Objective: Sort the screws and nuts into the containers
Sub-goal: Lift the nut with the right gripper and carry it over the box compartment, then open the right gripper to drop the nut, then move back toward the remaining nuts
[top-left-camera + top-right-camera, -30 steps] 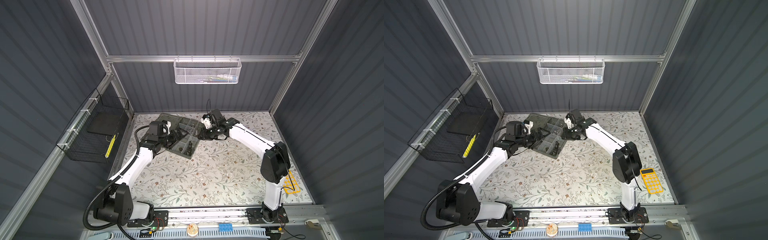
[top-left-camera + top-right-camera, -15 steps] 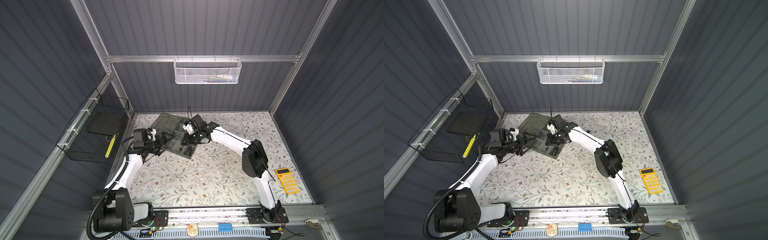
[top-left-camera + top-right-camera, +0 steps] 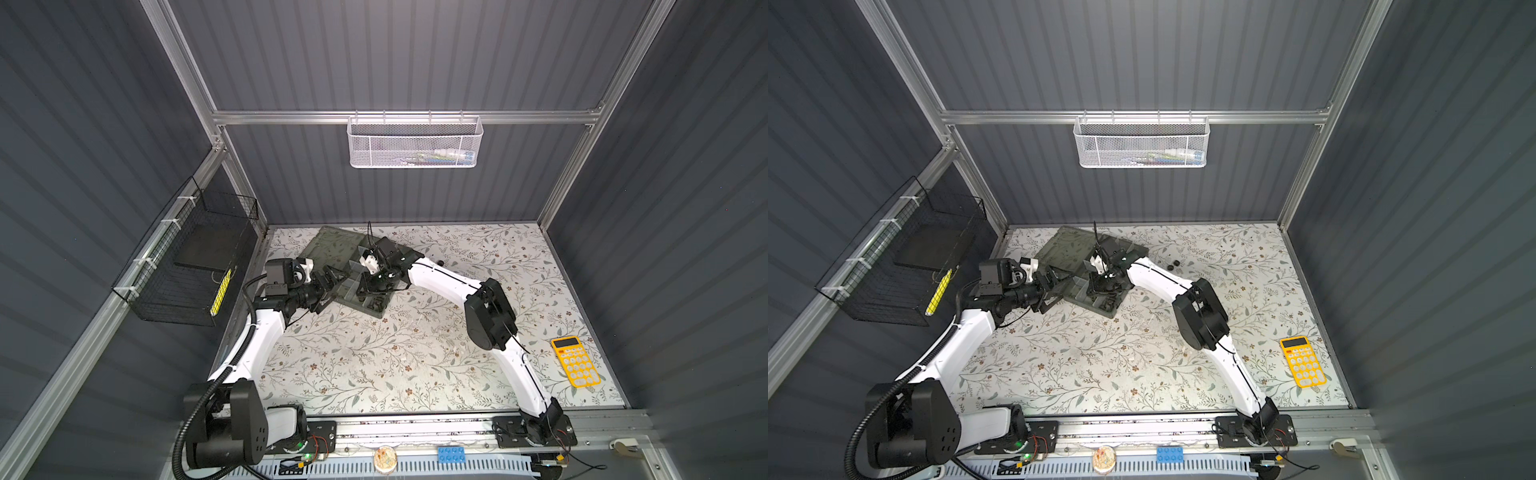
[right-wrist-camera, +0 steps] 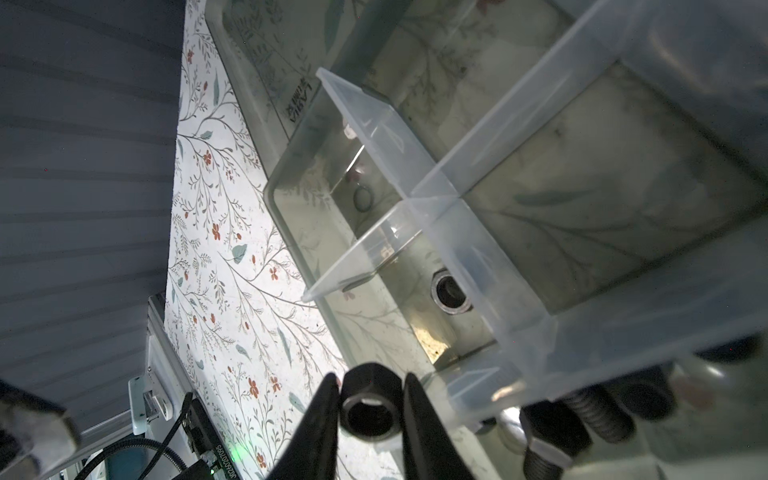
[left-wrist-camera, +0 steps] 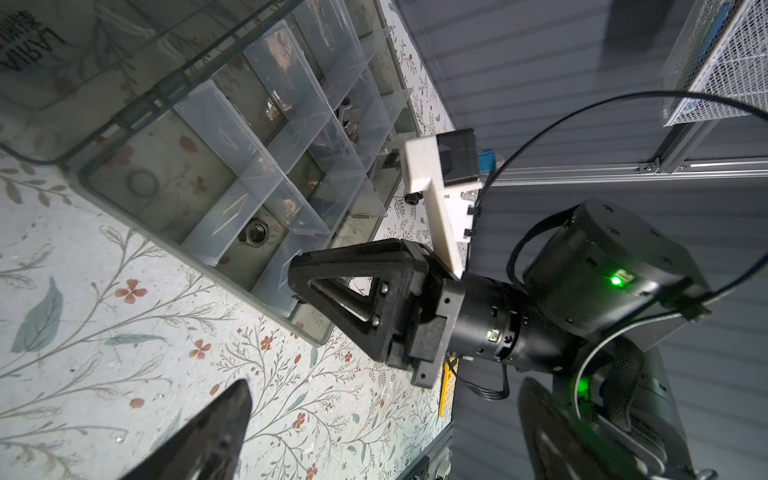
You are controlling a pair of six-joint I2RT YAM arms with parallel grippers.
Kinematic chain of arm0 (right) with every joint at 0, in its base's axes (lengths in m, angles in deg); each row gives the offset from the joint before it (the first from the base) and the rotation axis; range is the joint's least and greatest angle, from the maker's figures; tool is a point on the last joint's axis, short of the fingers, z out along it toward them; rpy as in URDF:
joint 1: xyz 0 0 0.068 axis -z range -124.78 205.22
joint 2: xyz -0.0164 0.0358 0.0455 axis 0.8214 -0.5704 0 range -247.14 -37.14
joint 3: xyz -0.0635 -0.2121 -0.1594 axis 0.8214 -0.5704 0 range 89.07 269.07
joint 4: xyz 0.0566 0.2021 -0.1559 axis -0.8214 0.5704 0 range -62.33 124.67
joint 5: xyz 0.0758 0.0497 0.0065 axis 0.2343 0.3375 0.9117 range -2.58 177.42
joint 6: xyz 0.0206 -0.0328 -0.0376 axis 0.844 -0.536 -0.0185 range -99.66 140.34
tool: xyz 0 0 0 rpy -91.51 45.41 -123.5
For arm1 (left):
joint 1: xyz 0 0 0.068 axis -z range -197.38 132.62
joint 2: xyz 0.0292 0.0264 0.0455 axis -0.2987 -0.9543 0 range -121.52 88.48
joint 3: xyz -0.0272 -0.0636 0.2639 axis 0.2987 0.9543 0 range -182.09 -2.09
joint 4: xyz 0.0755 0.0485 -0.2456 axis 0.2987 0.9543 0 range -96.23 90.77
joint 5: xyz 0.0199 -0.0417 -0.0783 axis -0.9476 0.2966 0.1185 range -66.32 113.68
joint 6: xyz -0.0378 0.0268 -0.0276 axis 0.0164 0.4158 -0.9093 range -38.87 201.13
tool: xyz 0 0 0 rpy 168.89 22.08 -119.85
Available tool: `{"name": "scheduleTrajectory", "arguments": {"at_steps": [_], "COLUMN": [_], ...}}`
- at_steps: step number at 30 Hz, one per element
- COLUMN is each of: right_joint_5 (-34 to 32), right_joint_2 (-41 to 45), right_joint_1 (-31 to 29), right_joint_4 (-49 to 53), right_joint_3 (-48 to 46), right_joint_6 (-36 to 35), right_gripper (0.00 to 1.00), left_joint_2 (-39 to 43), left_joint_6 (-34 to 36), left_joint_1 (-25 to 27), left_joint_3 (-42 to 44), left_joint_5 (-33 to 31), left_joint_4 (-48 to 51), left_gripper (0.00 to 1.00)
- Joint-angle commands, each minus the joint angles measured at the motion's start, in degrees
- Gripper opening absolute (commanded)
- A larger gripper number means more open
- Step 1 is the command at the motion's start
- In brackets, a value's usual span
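Shifts the right gripper (image 3: 371, 287) from the mat (image 3: 374, 353) right of the organizer box (image 3: 332, 243) to above its containers (image 5: 232, 199), left of centre in both top views, fingers (image 4: 324, 411) pinched on a black nut (image 4: 370, 405) at the bottom middle of the right wrist view, close by the container already holding a lone nut (image 4: 451, 293). Pulls the left gripper (image 3: 328, 286) back to the box's left edge, jaws spread wide and empty. Means one pick done and the drop pending, by the look of it; leaves two dark pieces (image 3: 1173, 264) on the mat right of the box.
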Motion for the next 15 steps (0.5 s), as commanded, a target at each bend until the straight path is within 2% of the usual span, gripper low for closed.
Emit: {"name": "scheduleTrajectory", "arguments": {"at_steps": [1, 8, 15], "right_joint_5": [0.17, -0.60, -1.65], "right_joint_2": [-0.77, -0.23, 4.03], "right_joint_1": [-0.18, -0.09, 0.31], "right_joint_4": [0.56, 1.97, 2.98], "right_joint_3": [2.36, 3.56, 3.07], "right_joint_6": [0.75, 0.03, -1.35], "right_gripper": [0.31, 0.37, 0.44], "left_joint_2": [1.41, 2.43, 3.58], "left_joint_6": [1.24, 3.65, 5.50], "left_joint_1": [-0.34, -0.34, -0.34], "left_joint_3": [-0.15, -3.80, -6.13], "left_joint_5": [0.75, -1.14, -2.92], "left_joint_4": [1.64, 6.08, 9.43], "left_gripper": [1.00, 1.00, 1.00]}}
